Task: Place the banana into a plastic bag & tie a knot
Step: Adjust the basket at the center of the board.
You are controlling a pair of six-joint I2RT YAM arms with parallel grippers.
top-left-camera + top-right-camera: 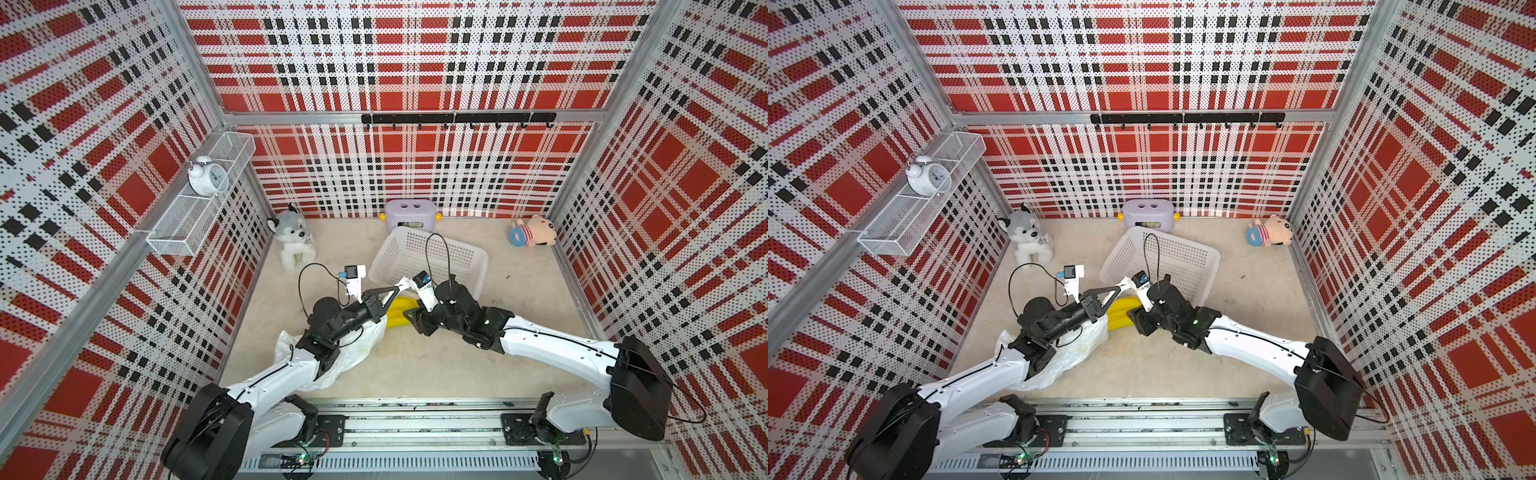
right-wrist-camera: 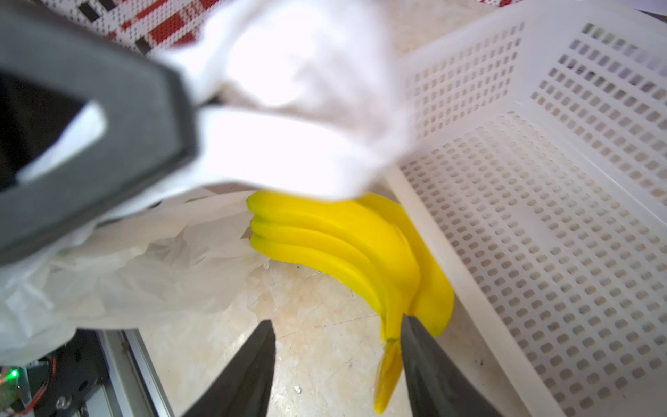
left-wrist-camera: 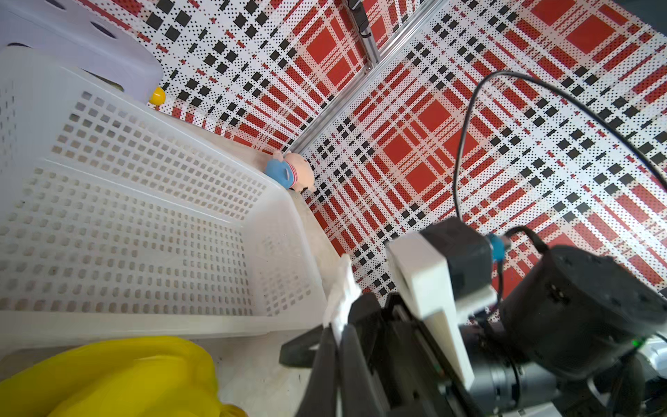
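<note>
One banana bunch point(image 2: 353, 249) lies between basket point(image 2: 541, 216) and plastic bag point(image 2: 144, 267); left gripper point(image 3: 337, 326) clamps bag, right gripper point(image 2: 337, 323) open.

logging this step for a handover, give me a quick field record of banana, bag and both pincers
plastic bag: crumpled, no knot seen
banana: lying beside the basket, not yet in the bag
left pincer: shut on a white bag strip
right pincer: open, nothing between its jaws
</note>
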